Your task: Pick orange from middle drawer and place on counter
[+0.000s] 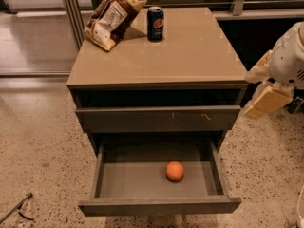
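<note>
The orange [175,170] lies on the grey floor of the middle drawer [159,205], which is pulled out wide at the bottom of the cabinet. The tan counter [190,56] is the cabinet's top slab. My gripper [248,94] hangs in the air off the cabinet's right side, level with the counter's front edge and well above and to the right of the orange. Its cream fingers [267,101] stand apart and hold nothing.
A dark soda can [155,23] and a brown snack bag [112,16] stand at the back left of the counter. The drawer with pale scratch marks [156,119] sits just above the open one, nearly shut. Speckled floor [42,146] surrounds the cabinet.
</note>
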You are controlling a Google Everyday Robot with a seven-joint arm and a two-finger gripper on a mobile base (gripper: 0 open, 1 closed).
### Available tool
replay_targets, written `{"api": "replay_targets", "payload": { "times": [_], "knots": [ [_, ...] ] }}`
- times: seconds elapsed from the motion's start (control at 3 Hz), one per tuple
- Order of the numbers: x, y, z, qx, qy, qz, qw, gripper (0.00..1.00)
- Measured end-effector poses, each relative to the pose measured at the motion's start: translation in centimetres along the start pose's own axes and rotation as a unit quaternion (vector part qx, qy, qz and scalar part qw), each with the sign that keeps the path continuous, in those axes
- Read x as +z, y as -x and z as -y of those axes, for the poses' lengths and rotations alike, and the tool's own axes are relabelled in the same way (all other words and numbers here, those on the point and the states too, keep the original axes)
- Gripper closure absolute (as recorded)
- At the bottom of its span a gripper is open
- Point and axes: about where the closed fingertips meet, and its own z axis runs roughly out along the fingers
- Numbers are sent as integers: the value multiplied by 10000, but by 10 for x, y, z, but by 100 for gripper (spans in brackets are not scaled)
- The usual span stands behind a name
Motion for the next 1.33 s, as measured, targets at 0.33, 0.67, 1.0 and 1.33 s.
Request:
{"api": "replay_targets", "payload": {
  "times": [0.33,0.67,1.0,1.33],
  "knots": [
    [70,-14,-10,307,214,523,9979,66],
    [145,-28,-18,567,571,706,9943,89],
    [157,-31,-19,609,631,722,9935,100],
    [157,-31,-19,609,631,722,9935,100]
  ]
}}
